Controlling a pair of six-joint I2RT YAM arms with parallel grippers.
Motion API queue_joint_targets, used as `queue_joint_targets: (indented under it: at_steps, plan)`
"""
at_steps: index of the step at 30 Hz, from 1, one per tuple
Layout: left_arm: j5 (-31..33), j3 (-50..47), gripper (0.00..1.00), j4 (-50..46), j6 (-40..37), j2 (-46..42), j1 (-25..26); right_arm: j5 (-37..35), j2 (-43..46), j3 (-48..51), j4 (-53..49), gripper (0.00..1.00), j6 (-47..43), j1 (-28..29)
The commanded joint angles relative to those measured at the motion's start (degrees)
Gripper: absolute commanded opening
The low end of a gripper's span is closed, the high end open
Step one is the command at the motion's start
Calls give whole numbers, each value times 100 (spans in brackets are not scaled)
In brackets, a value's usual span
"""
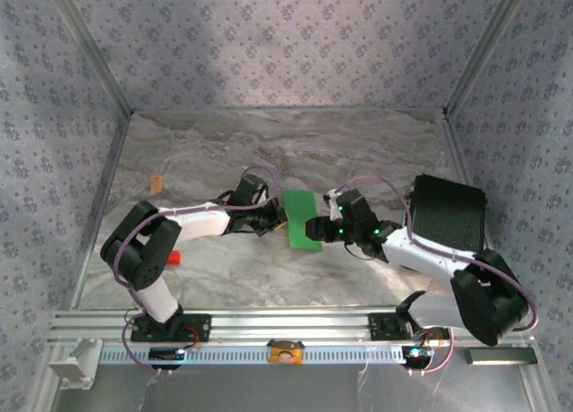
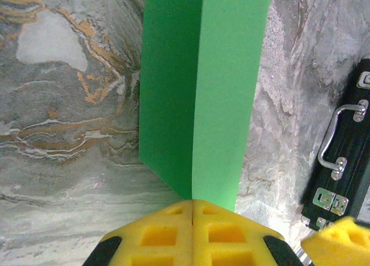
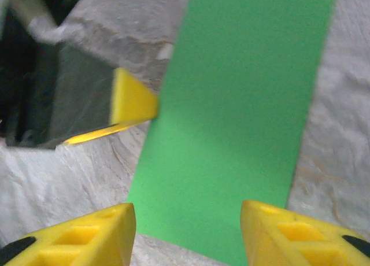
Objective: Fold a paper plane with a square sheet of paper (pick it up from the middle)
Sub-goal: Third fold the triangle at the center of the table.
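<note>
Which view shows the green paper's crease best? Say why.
Left wrist: the green paper shows close up, its crease a sharp line between a darker and a lighter half. The right wrist view gives a flat, blurred strip; the top view, a small rectangle.

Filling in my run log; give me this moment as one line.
paper: folded along centre crease | left end effector: shut on paper | right end effector: open near paper

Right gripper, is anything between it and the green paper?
Nothing visible. The right gripper has its jaws open at the near edge of the paper. The left gripper pinches the paper at another edge, off to the side.
</note>
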State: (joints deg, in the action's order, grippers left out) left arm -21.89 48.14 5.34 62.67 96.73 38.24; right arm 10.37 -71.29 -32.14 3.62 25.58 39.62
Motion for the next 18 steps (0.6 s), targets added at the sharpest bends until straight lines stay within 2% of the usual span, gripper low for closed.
queue_joint_targets:
  at_steps: [1,4,6,14,18]
  plan:
    - [-140,-84,0,-38,96,-154,-36,-1385,324,482,616,57,-2010,664]
    - [-136,-87,0,-33,96,-187,-40,-1651,418,810,1174,67,-3137,1142]
    - [-142,-77,0,-34,86,-198,-36,-1796,307,739,1084,65,-3600,1356]
    - [-123,-85,0,-49,69,-224,-49,-2940,-384,640,1700,63,-4486,2080]
    - [-114,-86,0,-117,24,-274,-80,-2944,-633,622,1877,62,-4788,2173]
